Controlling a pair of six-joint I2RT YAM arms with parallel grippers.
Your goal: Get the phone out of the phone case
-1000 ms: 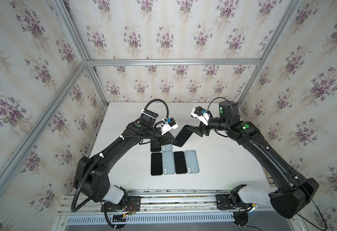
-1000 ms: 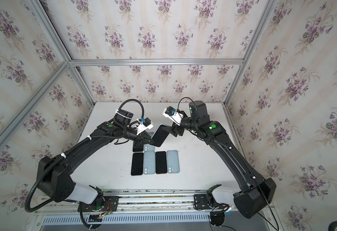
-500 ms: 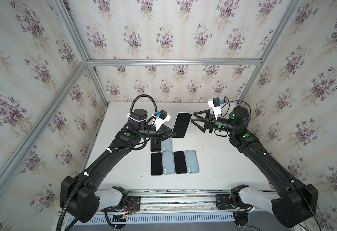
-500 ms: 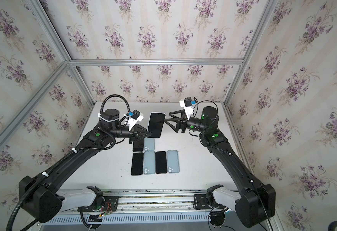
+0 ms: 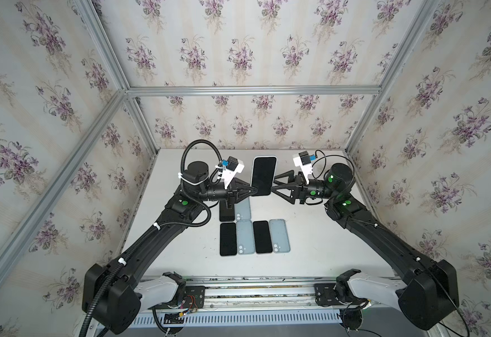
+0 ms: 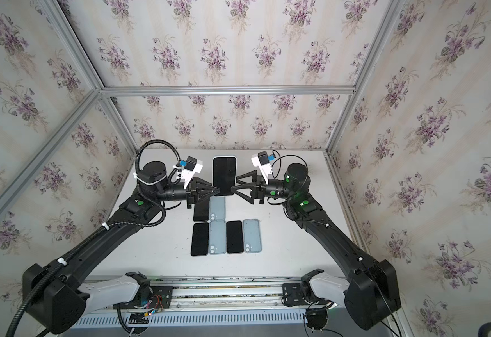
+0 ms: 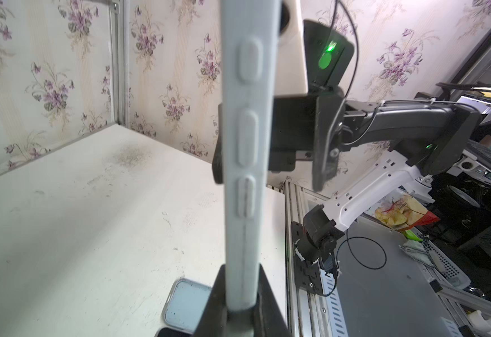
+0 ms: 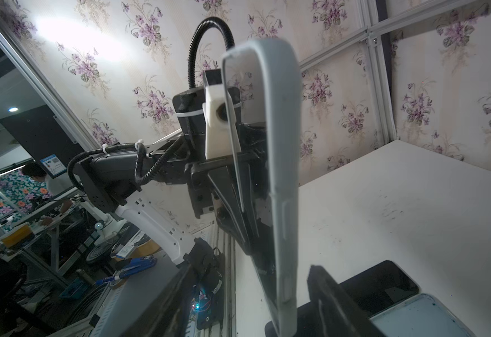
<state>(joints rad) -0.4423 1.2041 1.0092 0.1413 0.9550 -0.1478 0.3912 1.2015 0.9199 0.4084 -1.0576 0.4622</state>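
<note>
You are getting soft, even light in both top views. In the right wrist view, glare is blooming on the wall (image 8: 75,35) and the near fingers (image 8: 331,303) are blurring.

We see the phone case (image 7: 245,146) edge-on, its pale side with three raised buttons turned toward us. The left tool (image 7: 240,287) clamps the end nearest the camera between two black fingers. Behind it, dark parts of the right tool (image 7: 279,137) show on both sides of the case. A pale blue case (image 7: 184,303) lies flat on the smudged white tabletop (image 7: 92,218).
</note>
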